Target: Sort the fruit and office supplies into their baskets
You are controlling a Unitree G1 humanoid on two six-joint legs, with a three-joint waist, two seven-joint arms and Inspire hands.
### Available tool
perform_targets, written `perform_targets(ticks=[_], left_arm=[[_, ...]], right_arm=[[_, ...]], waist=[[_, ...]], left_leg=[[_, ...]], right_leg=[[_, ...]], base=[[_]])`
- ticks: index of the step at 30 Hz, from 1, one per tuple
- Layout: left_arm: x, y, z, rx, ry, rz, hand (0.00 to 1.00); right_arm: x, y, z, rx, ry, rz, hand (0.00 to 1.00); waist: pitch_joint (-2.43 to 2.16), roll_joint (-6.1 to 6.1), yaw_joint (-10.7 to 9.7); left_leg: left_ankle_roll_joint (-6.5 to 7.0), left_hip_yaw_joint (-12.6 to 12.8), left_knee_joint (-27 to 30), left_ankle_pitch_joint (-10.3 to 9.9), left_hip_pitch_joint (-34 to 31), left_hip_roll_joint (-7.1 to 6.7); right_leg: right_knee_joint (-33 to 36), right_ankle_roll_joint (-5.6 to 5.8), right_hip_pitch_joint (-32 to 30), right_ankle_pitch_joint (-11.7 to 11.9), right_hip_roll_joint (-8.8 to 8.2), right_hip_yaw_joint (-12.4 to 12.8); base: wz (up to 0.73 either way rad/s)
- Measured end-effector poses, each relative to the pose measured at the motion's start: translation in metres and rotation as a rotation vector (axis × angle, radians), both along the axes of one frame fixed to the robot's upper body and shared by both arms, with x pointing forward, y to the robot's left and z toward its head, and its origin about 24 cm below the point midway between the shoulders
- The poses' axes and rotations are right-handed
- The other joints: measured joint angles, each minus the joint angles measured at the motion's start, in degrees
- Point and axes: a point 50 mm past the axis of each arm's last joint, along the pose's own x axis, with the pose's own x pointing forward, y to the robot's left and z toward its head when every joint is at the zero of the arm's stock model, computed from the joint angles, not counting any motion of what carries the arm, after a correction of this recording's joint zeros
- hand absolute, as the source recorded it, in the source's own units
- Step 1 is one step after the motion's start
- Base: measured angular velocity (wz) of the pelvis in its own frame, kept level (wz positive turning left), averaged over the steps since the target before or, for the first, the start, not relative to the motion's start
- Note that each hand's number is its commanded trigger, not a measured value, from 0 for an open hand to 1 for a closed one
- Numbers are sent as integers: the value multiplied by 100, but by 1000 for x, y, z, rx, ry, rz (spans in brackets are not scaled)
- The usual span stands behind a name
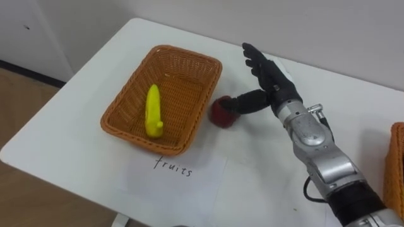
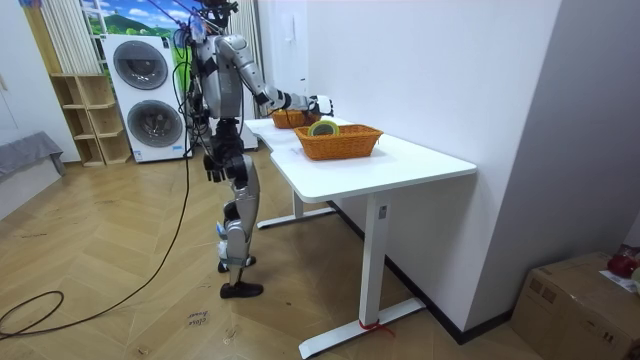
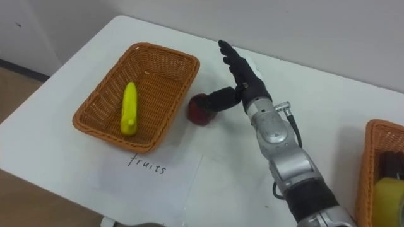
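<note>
White table (image 1: 265, 176) holds a basket (image 1: 183, 82), banana (image 1: 153, 110) lying lengthwise inside; right robot hand (image 1: 273, 79), spread wide, touches apple (image 1: 221, 115).

One word can be read: "fruits", handwritten in dark pen on a white sheet of paper (image 1: 202, 176). The sheet lies flat on the tabletop (image 1: 69, 126) at its near edge, just in front of the wicker basket (image 1: 142, 140), whose near rim meets the sheet's far edge. The word stands on the sheet's far part, close under that rim. No other writing is legible
</note>
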Motion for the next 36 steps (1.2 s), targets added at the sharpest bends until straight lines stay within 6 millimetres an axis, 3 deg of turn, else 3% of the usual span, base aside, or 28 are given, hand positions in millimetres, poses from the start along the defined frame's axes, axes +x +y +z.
perform_targets(ticks=[6, 17, 36], left_arm=[[-4, -1, -1, -3, 18, 4, 0], [-8, -4, -2, -11, 39, -17, 0], [-5, -3, -2, -9, 28, -18, 0]], right_arm=[[-3, -1, -3, 5, 10, -3, 0], [-9, 9, 6, 106, -11, 56, 0], [-17, 8, -5, 115, 34, 79, 0]], waist=[[-43, 126, -27], [-32, 157, -121], [-52, 158, -119]], left_leg=[[0, 13, -4, 0, 40, 6], [0, 20, -10, 0, 63, 9], [0, 183, -70, 0, 72, 39]], right_leg=[[13, 0, 16, 0, 2, 46], [14, -2, 30, 1, 6, 67], [11, -11, -71, 16, 35, 287]], base=[[-3], [0], [-5]])
